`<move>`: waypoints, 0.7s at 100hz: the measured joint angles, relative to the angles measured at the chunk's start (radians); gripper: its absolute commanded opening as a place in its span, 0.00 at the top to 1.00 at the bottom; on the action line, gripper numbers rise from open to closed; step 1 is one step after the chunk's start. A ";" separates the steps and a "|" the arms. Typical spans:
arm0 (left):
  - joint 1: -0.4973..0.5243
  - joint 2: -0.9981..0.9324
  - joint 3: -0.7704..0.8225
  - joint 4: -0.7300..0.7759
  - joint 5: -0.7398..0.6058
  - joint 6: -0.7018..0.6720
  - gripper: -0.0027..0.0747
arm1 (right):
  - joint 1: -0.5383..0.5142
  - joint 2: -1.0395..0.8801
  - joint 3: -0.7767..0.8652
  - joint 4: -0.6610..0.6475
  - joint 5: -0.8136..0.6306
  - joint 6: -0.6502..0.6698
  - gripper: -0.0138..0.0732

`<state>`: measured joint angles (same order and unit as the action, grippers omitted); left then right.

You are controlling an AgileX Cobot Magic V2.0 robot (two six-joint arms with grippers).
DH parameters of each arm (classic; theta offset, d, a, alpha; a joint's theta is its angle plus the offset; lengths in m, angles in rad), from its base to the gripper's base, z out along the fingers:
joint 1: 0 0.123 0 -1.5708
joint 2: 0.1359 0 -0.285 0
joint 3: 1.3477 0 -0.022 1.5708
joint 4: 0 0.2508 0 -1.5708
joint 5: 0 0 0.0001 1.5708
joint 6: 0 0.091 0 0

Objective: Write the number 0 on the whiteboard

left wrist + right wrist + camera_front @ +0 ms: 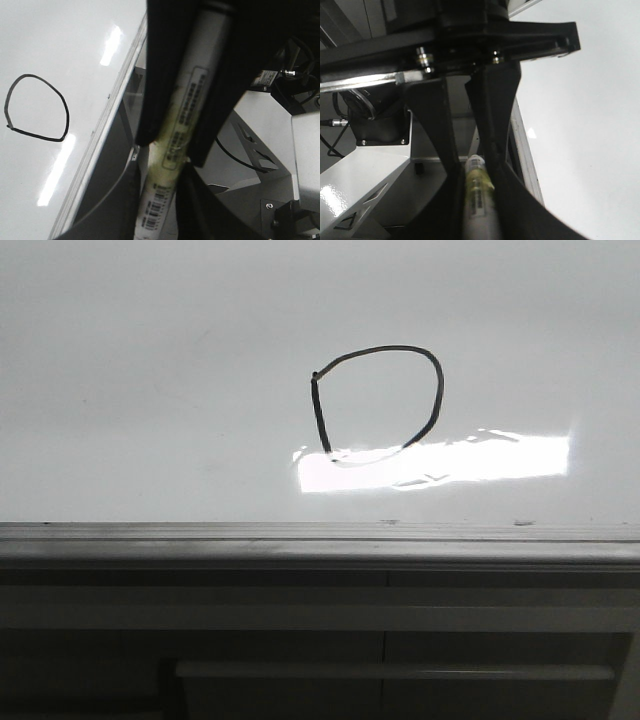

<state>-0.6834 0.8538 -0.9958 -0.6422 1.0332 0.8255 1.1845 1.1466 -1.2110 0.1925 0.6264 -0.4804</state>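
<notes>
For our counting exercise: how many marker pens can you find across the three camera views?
1. One marker is clamped between the left gripper's jaws, beside the whiteboard. The same marker sits between the right gripper's jaws. The front view shows none.

A grey-barrelled marker point(182, 125) with a printed label and a yellowish band is seen in the left wrist view; the same marker point(479, 200) (its label only partly legible) is seen in the right wrist view. White metal frame panels point(365, 185) with triangular cut-outs and black cables point(240, 157) are also visible.
</notes>
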 measured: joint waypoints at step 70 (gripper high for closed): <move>-0.002 0.030 0.140 0.018 -0.470 -0.242 0.99 | -0.348 -0.259 0.009 -0.048 0.020 0.078 0.76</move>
<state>-0.6853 0.8837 -0.8556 -0.6240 0.5631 0.5835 0.8364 0.8876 -1.2017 0.1449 0.6466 -0.4022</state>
